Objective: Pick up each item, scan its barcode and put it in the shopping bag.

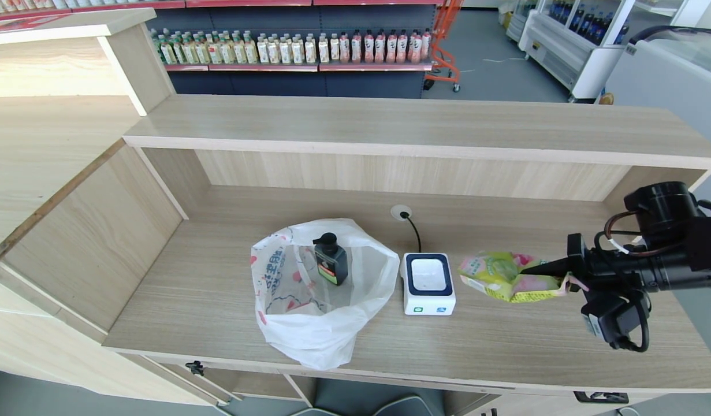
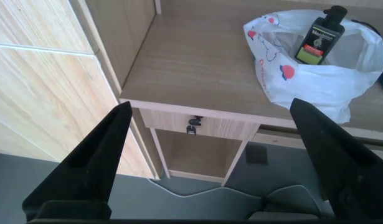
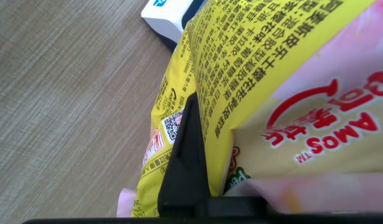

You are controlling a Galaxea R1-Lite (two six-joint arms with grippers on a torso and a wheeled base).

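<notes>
On the counter [image 1: 505, 346] stands the open shopping bag [image 1: 309, 323], the snack packet [image 1: 499, 276], its end and some print hidden, is clenched in the fingers of the right gripper [image 1: 554, 276] just right of the scanner [image 1: 428, 283], the black pump bottle [image 1: 331, 263] stands inside the bag, and the left gripper [image 2: 210, 103] has its fingers spread.

You see a white printed shopping bag [image 1: 309, 323] standing open near the desk's front edge, with a black pump bottle [image 1: 331, 261] upright inside. The white scanner [image 1: 428, 283] sits just beside the bag, toward the right edge. Past it, the yellow-pink snack pack [image 1: 499, 276] is roughly level, pinched by the right gripper [image 1: 554, 271].
</notes>
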